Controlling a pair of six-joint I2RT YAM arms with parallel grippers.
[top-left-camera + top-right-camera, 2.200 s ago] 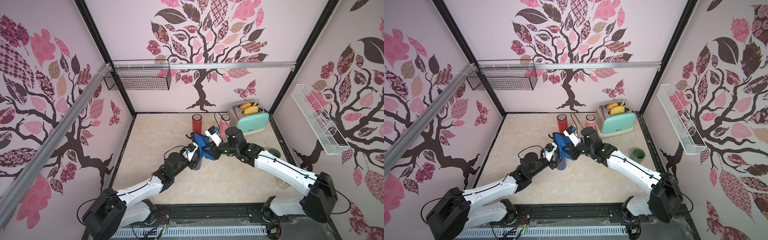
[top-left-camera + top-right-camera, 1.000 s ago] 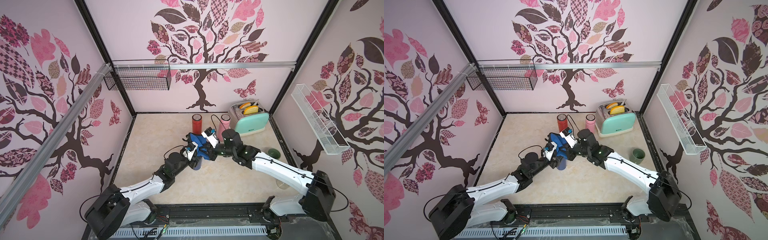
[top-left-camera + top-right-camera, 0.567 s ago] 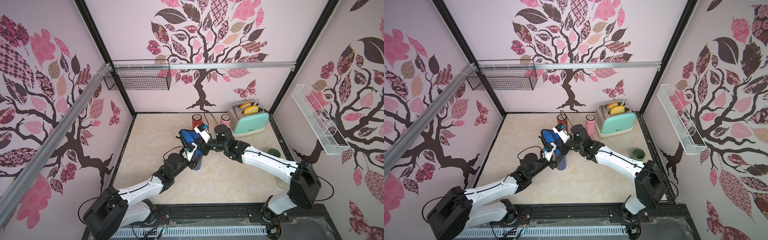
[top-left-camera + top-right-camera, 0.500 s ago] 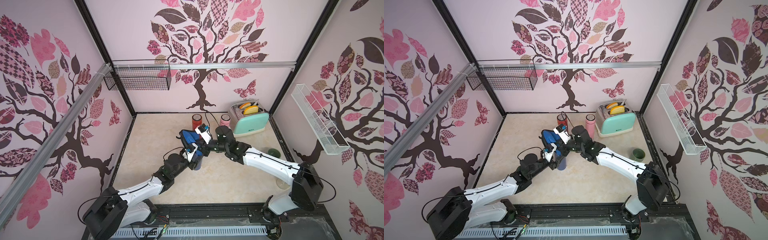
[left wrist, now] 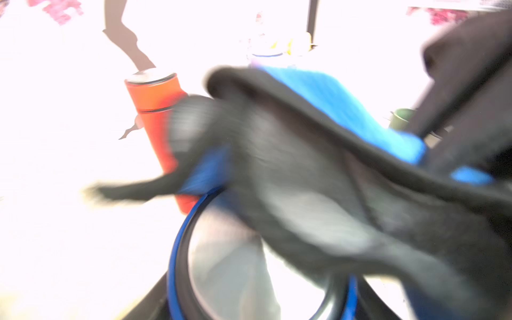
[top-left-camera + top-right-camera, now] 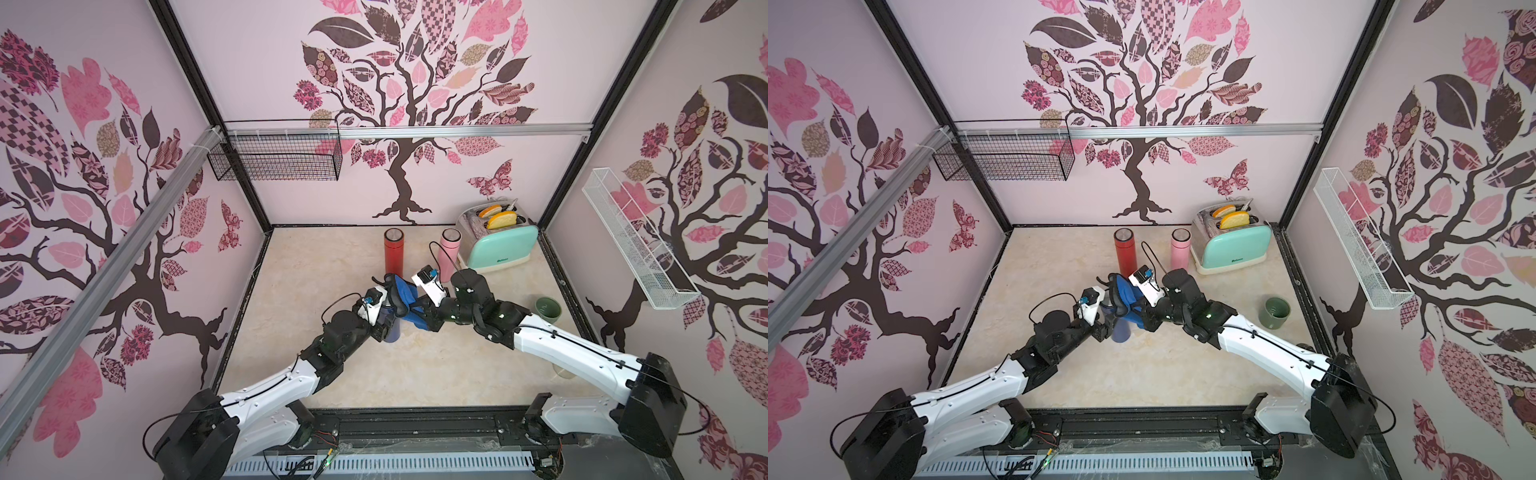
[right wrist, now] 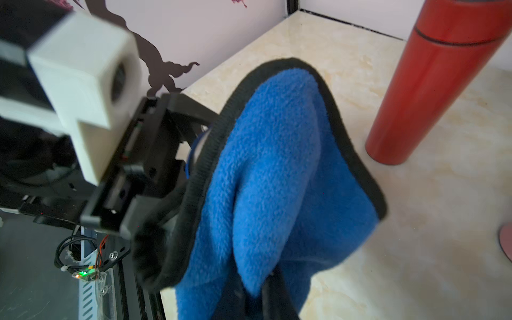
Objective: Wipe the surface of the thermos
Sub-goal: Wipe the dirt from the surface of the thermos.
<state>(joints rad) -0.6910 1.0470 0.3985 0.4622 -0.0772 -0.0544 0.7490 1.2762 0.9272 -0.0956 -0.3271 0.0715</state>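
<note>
— What writing did I have on the bench?

— Entry one, toaster point(image 6: 503, 245), mint green, count one: you had a small dark wordmark low on its front, too small to read.

— And the counts?

— Thermoses, three.
- The pink thermos point(image 6: 449, 253) stood just beside the toaster.
- The red thermos point(image 6: 393, 255) stood farther from the toaster, past the pink one.
- The blue thermos point(image 6: 390, 328) stood upright, well apart from the toaster on the side toward your arm bases.

You also had two slices of toast point(image 6: 496, 214) in the toaster's slots and one green cup point(image 6: 547, 308) near the toaster. There was one blue cloth point(image 7: 277, 180) with a black edge. On the walls you had one black wire basket point(image 6: 274, 162) and one white wire rack point(image 6: 636, 245).

— The tools?

— Your left gripper point(image 6: 384, 322) stood about half open, jaws on either side of the blue thermos body, gripping it. Its wrist view was blurred, but the thermos top showed between the fingers. Your right gripper point(image 6: 1142, 318) was fully closed, pinching the blue cloth. The cloth lay draped over the top of the blue thermos and touched it.
</note>
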